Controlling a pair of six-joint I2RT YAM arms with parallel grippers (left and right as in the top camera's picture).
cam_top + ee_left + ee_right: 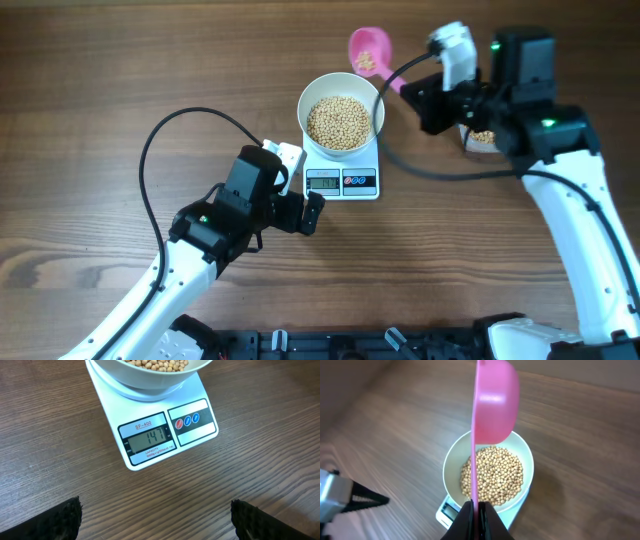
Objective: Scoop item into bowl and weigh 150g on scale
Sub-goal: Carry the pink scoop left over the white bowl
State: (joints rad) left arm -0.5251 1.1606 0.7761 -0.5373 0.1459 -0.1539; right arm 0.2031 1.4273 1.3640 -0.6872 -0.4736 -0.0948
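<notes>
A white bowl (306,100) holding tan beans (340,121) stands on the small white scale (342,182). In the left wrist view the scale's display (149,437) reads 147, below the bowl's wall (145,381). My right gripper (410,92) is shut on the handle of a pink scoop (370,48), which hangs behind and to the right of the bowl with a few beans in it. The right wrist view has the scoop (495,405) edge-on above the beans (492,476), and the gripper (476,520) pinching its handle. My left gripper (313,213) stands open just in front of the scale, its fingers (60,520) wide apart over bare table.
A container with more beans (482,138) sits partly hidden under the right arm at the back right. A black cable loops over the table on the left (150,150). Bare wooden table surrounds the scale.
</notes>
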